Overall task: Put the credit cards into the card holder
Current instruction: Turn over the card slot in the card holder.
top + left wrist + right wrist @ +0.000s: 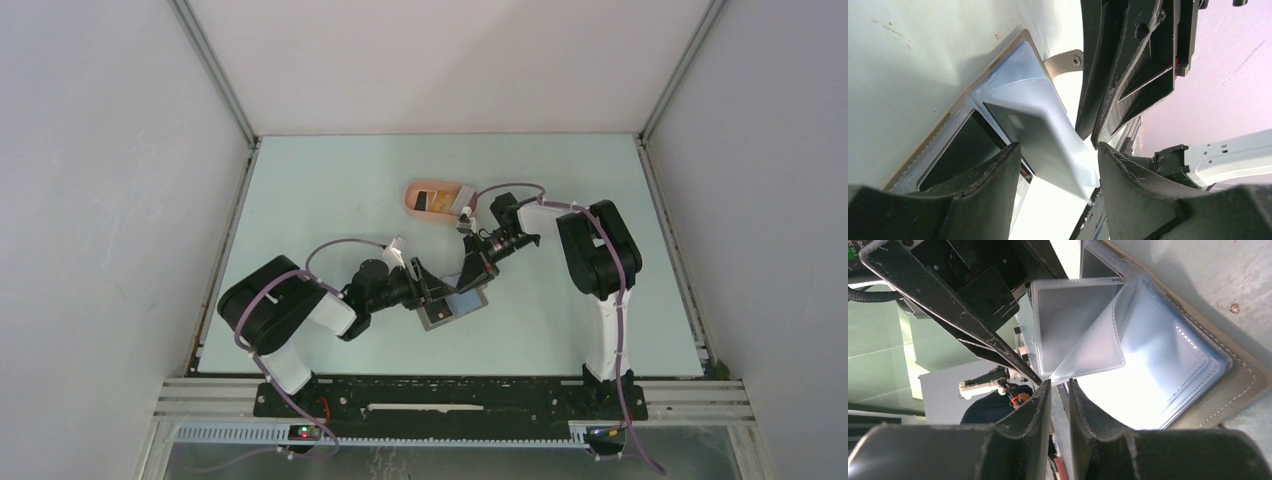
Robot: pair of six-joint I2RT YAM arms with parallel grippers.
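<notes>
Holding open: I have the card holder [455, 308] lying unfolded on the desk [330, 200] at the middle of the overhead frame, with both arms meeting over it.
Right side: the right tool [1059, 387] is nearly closed, its tips nipping the free corner of a clear sleeve [1093, 347]. That lifts the leaf off the stack so its pocket gapes.
Left side: the left tool [1058, 150] has its fingers well apart, one on each side of the raised sleeve, gripping nothing I can see.
Card in hand: a grey-blue card [1035, 132] seems to sit in that sleeve; I can't tell how deep.
Remaining credit cards [433, 201]: black and orange-yellow ones wait in the pink tray [412, 190], above centre in the overhead frame, well apart from the holder.
Judgement: one card is going in and more are left to fetch.
</notes>
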